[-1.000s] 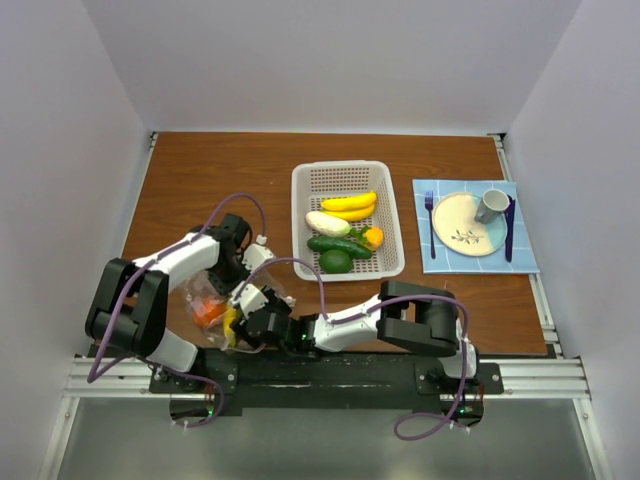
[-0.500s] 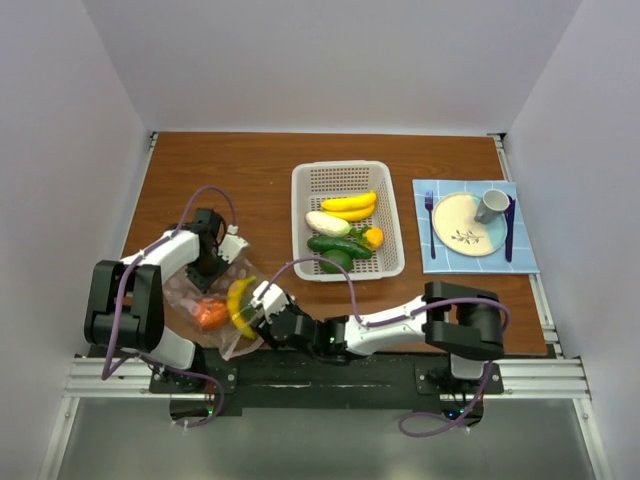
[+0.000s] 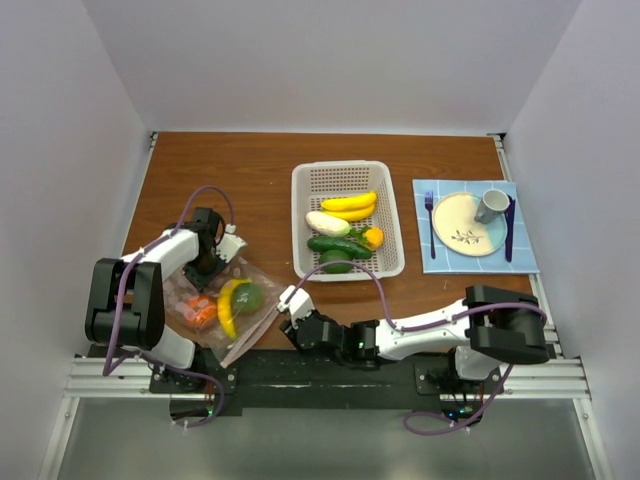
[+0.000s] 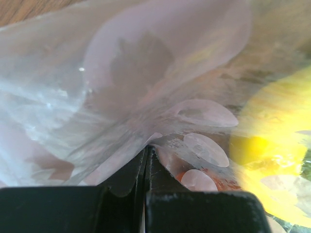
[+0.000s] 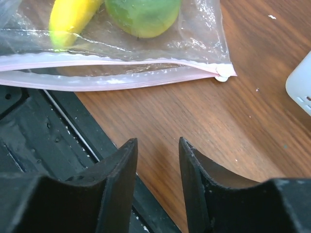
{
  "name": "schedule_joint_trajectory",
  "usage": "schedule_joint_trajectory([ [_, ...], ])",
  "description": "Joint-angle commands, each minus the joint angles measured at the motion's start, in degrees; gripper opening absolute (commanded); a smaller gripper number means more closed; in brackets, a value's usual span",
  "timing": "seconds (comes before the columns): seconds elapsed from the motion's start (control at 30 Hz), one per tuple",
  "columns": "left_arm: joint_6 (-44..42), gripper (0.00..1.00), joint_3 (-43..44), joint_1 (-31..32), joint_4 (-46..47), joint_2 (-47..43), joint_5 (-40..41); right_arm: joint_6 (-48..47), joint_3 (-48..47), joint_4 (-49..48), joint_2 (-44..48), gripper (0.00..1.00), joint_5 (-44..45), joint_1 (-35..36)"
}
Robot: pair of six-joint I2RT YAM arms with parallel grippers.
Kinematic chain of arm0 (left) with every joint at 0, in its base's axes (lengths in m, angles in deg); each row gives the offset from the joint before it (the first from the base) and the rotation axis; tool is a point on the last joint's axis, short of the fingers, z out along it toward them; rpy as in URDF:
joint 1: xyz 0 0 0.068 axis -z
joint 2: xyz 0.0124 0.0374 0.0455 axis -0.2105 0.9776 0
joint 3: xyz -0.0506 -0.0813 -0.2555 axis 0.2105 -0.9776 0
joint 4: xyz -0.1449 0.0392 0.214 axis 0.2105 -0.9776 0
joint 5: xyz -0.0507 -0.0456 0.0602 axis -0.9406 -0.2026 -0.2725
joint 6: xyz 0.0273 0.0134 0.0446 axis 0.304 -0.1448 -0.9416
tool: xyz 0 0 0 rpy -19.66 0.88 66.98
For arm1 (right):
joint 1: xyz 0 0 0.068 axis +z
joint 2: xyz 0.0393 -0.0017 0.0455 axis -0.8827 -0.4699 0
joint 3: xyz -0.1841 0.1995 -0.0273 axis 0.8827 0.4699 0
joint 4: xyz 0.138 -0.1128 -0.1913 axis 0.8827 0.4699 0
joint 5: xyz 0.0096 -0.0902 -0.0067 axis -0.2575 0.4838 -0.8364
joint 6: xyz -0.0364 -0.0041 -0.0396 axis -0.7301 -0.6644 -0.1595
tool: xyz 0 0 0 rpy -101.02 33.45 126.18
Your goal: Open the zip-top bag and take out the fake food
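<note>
Bag (image 5: pixel 121 53) zip edge (perhaps parted), right claw (image 5: pixel 156 145) apart

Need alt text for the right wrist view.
The right gripper, open and empty, hovers low over the wooden table, pointing at the clear bag, whose pink zip edge faces the camera. Inside the bag are a banana and a green fruit. A corner of the white basket shows at right.

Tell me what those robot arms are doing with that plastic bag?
They are working on getting toy food out of the zip-top bag. The left hand is pinched shut on the bag's plastic. The right hand, partly open and empty, sits over the table just short of the pink zip strip. A banana, a green fruit and a tomato are inside the bag.
</note>
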Motion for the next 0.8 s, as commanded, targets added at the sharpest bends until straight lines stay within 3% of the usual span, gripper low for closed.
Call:
schedule_joint_trajectory([
  [0.0,0.2,0.0,-0.4,-0.6,2.4,1.2,-1.7,0.5,-4.6,-3.1,-3.4,0.37,1.4,0.2],
  [0.03,0.3,0.0,-0.5,-0.6,2.4,1.2,-1.9,0.2,-6.3,-3.9,-4.3,0.32,1.4,0.2],
  [0.07,0.3,0.0,-0.5,-0.6,2.4,1.3,-1.9,0.0,-7.1,-4.9,-5.5,0.14,1.2,0.2],
  [0.13,0.4,0.0,-0.6,-0.6,2.4,1.5,-1.9,-0.6,-10.0,-6.4,-9.1,0.0,1.3,0.2],
  [0.47,0.0,0.0,1.4,-0.5,1.5,2.5,-2.3,-0.3,-15.3,-9.9,-17.6,0.0,-2.2,0.2],
  [0.5,0.1,0.0,1.6,-0.5,1.1,2.6,-2.6,-0.5,-15.6,-10.5,-18.1,0.03,-2.0,0.2],
  [0.53,0.2,0.0,1.8,-0.5,0.9,2.6,-3.2,-0.6,-15.8,-11.1,-18.8,0.22,-1.8,0.0],
  [0.6,0.6,0.0,2.4,-0.4,0.3,2.5,-3.6,-1.2,-16.9,-12.1,-20.8,0.46,-1.3,-0.1],
  [0.63,0.7,0.0,2.6,-0.2,0.2,2.5,-4.1,-1.2,-17.3,-12.2,-21.5,0.66,-0.6,-0.2],
  [0.77,1.4,0.0,3.2,0.8,-0.8,2.0,-4.9,-2.3,-16.8,-17.5,-23.3,0.75,4.9,-0.2],
])
